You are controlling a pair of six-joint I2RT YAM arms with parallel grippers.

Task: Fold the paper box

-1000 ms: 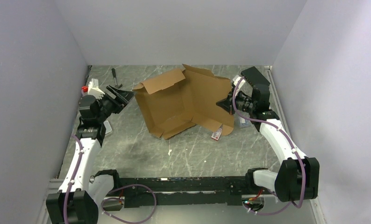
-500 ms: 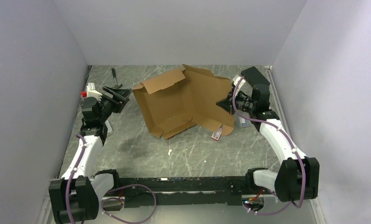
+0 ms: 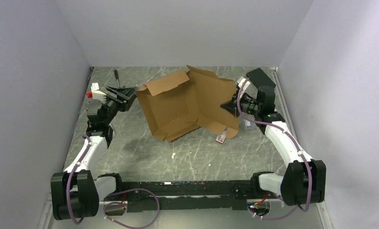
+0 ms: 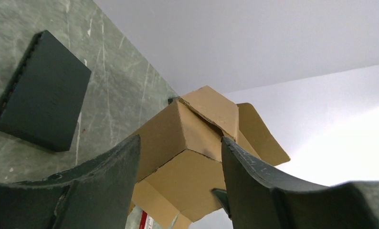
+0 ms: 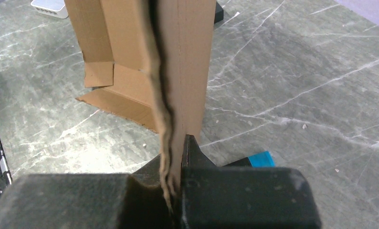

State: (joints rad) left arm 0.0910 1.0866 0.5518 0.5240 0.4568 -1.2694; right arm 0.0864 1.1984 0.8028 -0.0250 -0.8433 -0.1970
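The paper box (image 3: pixel 187 102) is a large brown cardboard piece, half raised in the middle of the table with flaps sticking up at the back. My right gripper (image 3: pixel 226 106) is shut on its right-hand panel. In the right wrist view the cardboard edge (image 5: pixel 187 62) runs straight down into the closed right gripper (image 5: pixel 175 152). My left gripper (image 3: pixel 127 96) is open just left of the box's left corner. The left wrist view frames that corner (image 4: pixel 197 181) between the two fingers of the left gripper (image 4: pixel 179 140), with nothing pinched.
A flat black box (image 4: pixel 39 90) lies on the marble table left of the cardboard. A small red-and-white packet (image 3: pixel 221 138) sits at the box's front edge. A blue-tipped item (image 5: pixel 261 159) lies under my right gripper. A dark tool (image 3: pixel 117 77) rests at the back left.
My left arm has reached farther back and slightly right, closer to the box's left corner, and its jaws have narrowed a little. The right gripper and the box have not moved.
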